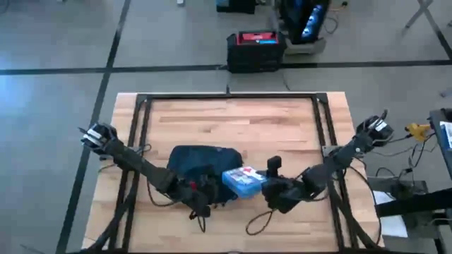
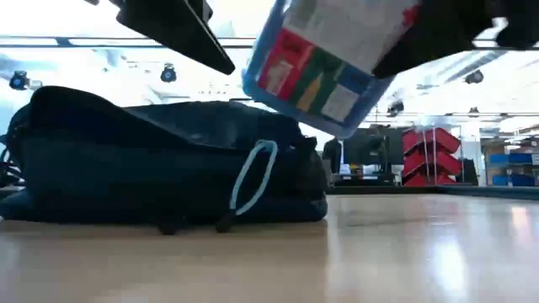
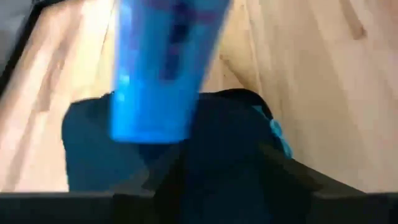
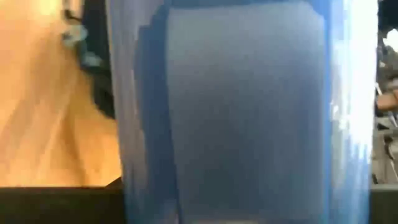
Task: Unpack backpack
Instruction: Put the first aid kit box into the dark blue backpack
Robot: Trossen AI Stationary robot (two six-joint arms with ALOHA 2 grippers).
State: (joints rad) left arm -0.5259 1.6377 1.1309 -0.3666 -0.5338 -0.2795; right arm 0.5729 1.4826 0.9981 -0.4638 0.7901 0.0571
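The dark navy backpack (image 1: 198, 164) (image 2: 152, 160) lies flat on the wooden table, a little left of the middle, with a light blue cord loop (image 2: 253, 177) hanging at its right end. A blue-and-white box (image 1: 242, 180) (image 2: 328, 59) hangs in the air just right of the backpack, and my right gripper (image 1: 265, 185) is shut on it. My left gripper (image 1: 208, 192) (image 3: 217, 180) hovers open above the backpack's near part, clear of the fabric, with the box (image 3: 161, 62) ahead of it. My right gripper holds the blue-and-white box by its end toward the table's right (image 2: 396, 50), coming from the right and slanting down. The box fills the right wrist view (image 4: 230, 112) and hides the fingers. It is lifted clear and tilted, its lowest corner (image 2: 337, 126) above the backpack's right end.
Black frame rails (image 1: 141, 120) run around the tabletop. Black cords hang from the grippers. Bare wood (image 1: 233, 120) stretches across the far half. A black and red case (image 1: 256, 48) stands on the floor beyond the far edge.
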